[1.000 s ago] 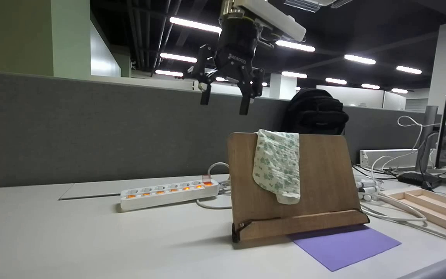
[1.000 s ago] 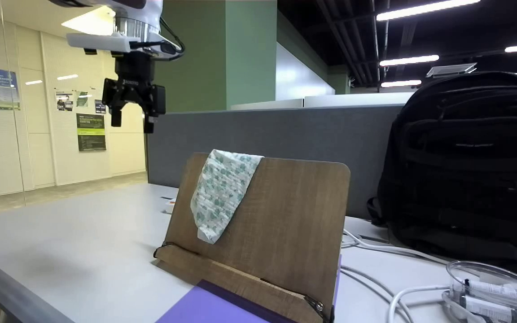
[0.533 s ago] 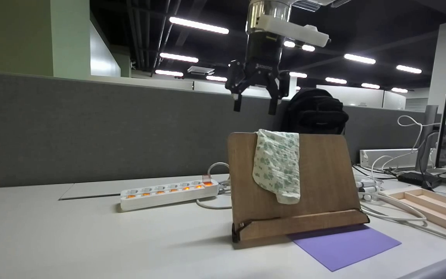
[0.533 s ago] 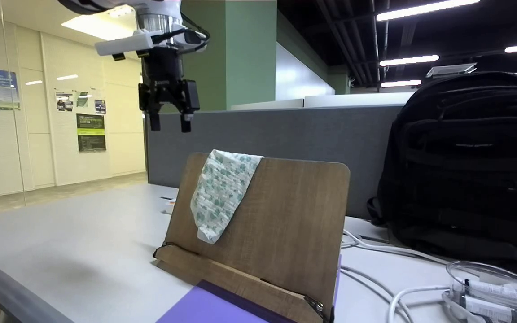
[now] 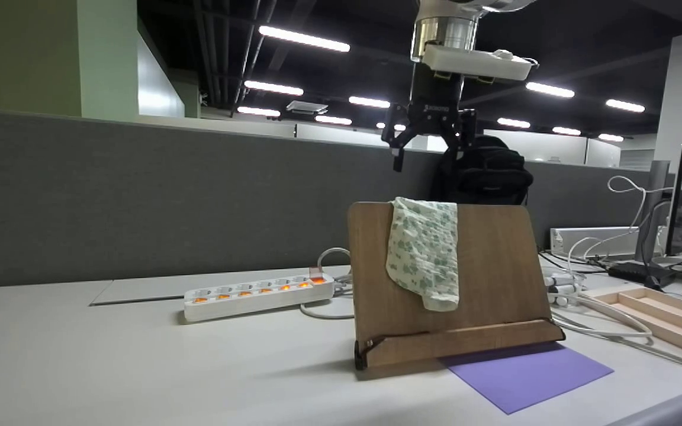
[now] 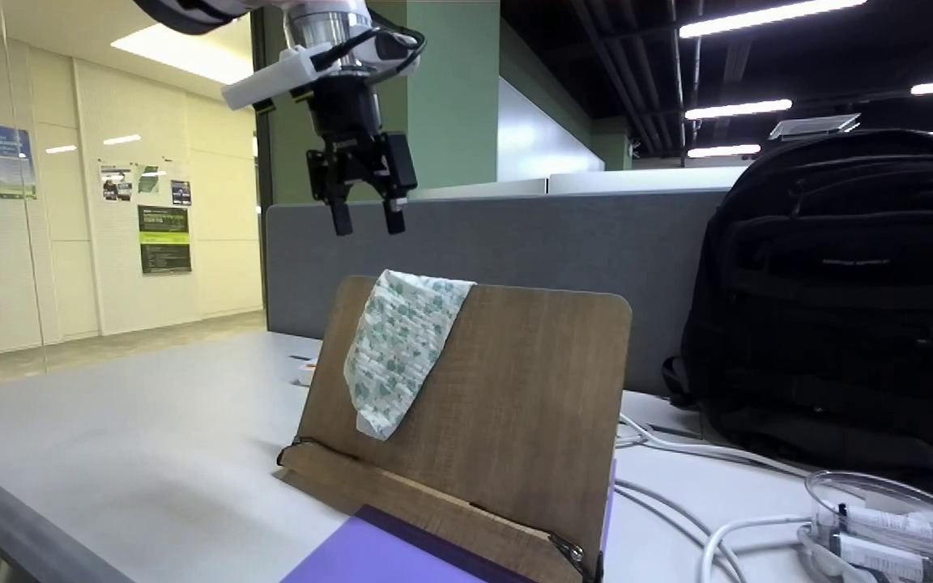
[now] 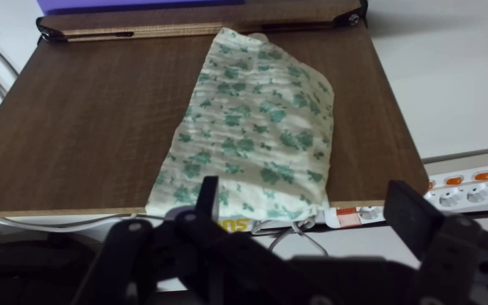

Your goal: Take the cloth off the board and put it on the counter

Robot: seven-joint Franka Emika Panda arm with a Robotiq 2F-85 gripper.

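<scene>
Two dark fingers (image 7: 411, 216) of the gripper (image 6: 369, 223) point down and stand spread well apart from each other; compared with the earlier frames, the gripper has shifted sideways toward the cloth (image 5: 425, 254) in both exterior views; in an exterior view, against the grey partition (image 6: 564, 243), both fingertips hung to one side of the cloth's top corner a moment ago, and now one of them is above that corner; in an exterior view a finger now covers part of the black backpack (image 5: 489, 174), where before it hung just beside it; the fingertips are above the board (image 5: 501, 266), apart from it and from the cloth; the cloth has not moved, and hangs draped over the board's top edge and down its front face; the board is likewise where it was, leaning back on the counter (image 5: 140, 367), with a purple sheet (image 5: 530, 376) sticking out from under it; in the wrist view one finger overlaps the cloth's edge and the other shows beside the cloth, at the board's corner; a white power strip (image 5: 258, 300), its switches glowing orange, lies on the counter near the board.
</scene>
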